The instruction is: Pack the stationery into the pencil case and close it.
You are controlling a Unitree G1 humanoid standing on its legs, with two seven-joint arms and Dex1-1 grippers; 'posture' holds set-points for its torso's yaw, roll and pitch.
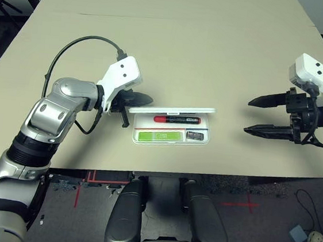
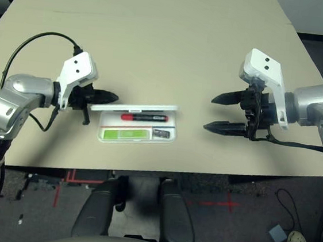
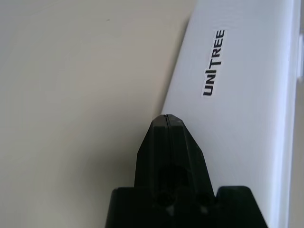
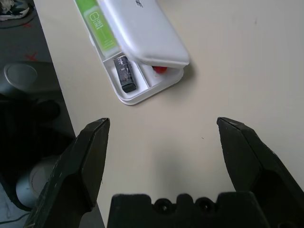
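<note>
Left eye view: the left hand [image 1: 142, 99], its black fingers pressed together, is nudging the lid [image 1: 172, 110] of the white plastic pencil case [image 1: 206, 138], probably to swing it over the packed stationery, while the right hand [image 1: 246, 115] is waiting wide open.

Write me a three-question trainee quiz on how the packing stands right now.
1. True or false: the pencil case is fully closed.
2. Which gripper is nearer the lid: A, left; B, right?
3. Fill in: the marker lies in the case, on the far side of the ____ bar.

Key: 1 false; 2 A, the left gripper, its fingers together; 3 green.
</note>
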